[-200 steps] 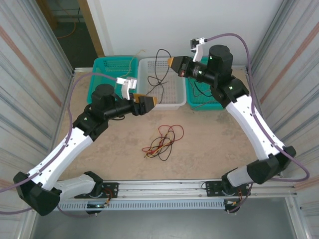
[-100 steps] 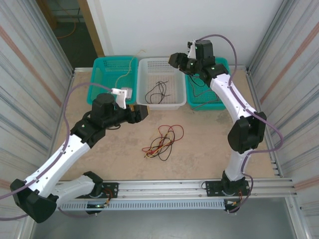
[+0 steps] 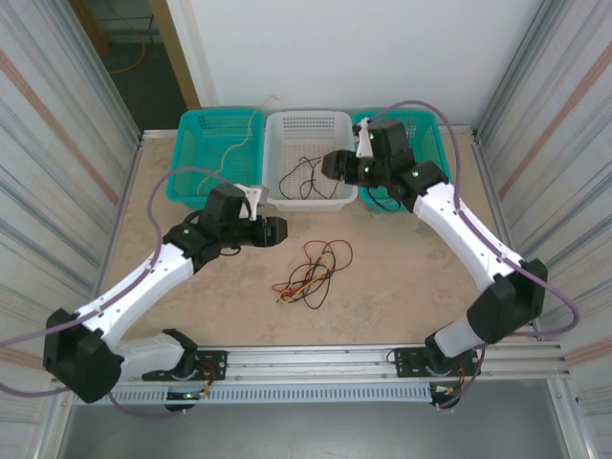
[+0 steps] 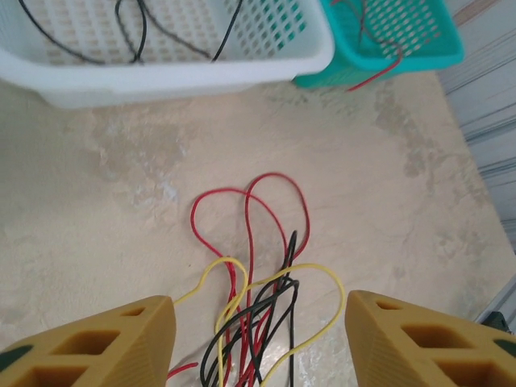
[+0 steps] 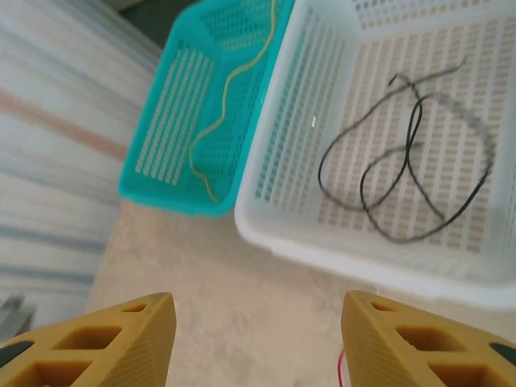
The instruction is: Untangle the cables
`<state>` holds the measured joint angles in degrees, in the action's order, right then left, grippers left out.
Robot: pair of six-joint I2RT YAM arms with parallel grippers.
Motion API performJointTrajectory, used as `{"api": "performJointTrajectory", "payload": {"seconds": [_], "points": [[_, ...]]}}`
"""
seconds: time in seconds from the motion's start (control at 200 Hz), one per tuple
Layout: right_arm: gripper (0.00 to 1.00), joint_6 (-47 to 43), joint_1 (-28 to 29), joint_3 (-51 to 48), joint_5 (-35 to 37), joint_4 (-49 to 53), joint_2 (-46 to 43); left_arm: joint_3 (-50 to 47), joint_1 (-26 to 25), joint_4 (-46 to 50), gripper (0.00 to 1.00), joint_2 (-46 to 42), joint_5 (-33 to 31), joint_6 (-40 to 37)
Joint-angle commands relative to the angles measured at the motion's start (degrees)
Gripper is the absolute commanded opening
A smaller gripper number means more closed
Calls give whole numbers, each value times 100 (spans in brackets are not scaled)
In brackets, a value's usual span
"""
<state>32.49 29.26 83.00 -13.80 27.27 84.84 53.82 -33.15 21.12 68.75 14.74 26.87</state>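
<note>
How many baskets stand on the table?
3, in a row along the far edge: the left teal basket, the white basket in the middle, and the right teal basket, partly covered by the right arm.

right gripper (image 3: 331, 164): has let go; jaws now apart; lowered over right side of white basket (image 3: 296, 199).
black cable (image 3: 304, 179): dropped, now lying in white basket.
left gripper (image 3: 278, 231): shifted toward cable tangle (image 3: 312, 272).

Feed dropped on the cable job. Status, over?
Left gripper open above tangled cables on table. Right gripper open, empty, near white basket holding black cable. Nothing in the way.
</note>
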Motion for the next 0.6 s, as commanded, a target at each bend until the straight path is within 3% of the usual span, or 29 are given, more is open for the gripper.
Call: {"api": "performJointTrajectory", "payload": {"seconds": [0.0,0.2,0.331,0.591], "points": [[56,-243,278,-457,554,472,-368,-58,-82,-98,54,384,280,22],[55,267,571,-1534,693,551,-823,-21,-524,-326,51,988,151,122],[51,668,839,-2200,584,367,-855,8,-699,-499,55,1395,124,232],[47,1082,1356,-2568,598,19,-541,301,-729,-249,50,1892,-220,332]]}}
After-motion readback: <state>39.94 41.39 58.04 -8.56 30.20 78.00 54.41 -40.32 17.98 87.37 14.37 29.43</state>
